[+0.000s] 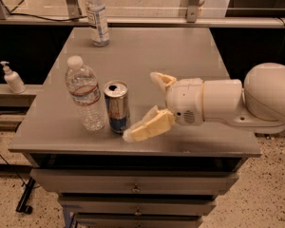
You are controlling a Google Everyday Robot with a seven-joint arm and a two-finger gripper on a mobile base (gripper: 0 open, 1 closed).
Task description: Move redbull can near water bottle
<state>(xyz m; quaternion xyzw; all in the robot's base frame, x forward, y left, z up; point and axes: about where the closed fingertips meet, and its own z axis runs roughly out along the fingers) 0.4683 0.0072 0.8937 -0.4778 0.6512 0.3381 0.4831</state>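
Note:
The redbull can (117, 107) stands upright on the grey table (180, 56), near the front left. The water bottle (85, 93), clear with a white cap and a narrow red-edged label, stands right beside the can on its left, almost touching. My gripper (142, 106) is open just right of the can. Its near finger (149, 126) lies low by the can's base and its far finger (161, 80) points back. The can is free between no fingers.
A second bottle with a tall white-and-blue label (97, 16) stands at the table's back left. A small white pump bottle (12, 78) sits on a ledge left of the table. Drawers (137, 186) run below the table front.

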